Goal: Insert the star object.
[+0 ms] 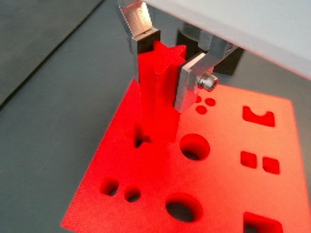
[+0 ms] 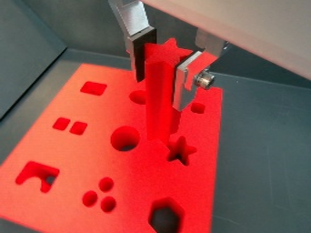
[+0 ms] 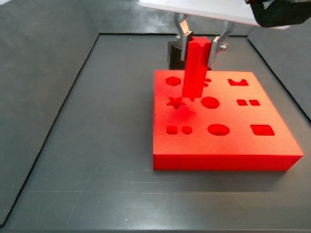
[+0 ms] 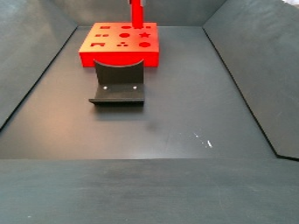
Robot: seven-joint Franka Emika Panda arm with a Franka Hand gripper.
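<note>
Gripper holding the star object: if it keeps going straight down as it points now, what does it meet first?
Probably the red block: the gripper, shut on the star object, hangs above it, the peg's lower end at or near the star-shaped hole. Alignment unclear.

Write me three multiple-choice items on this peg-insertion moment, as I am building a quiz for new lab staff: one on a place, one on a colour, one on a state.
1. Where is the lower end of the star object?
A. on the floor beside the fixture
B. over the red block, close to its star-shaped hole
C. lying flat on the block

2. What colour is the block with shaped holes?
A. red
B. blue
C. grey

3. How is the gripper?
A. open, far from any piece
B. shut on the star object, which stands upright
C. shut on the fixture

Answers:
1 B: in both wrist views the peg's foot is by the star-shaped hole; whether it has entered cannot be told.
2 A: bright red in both side views.
3 B: the silver fingers press its upper end; the fixture stands apart on the floor.
</note>
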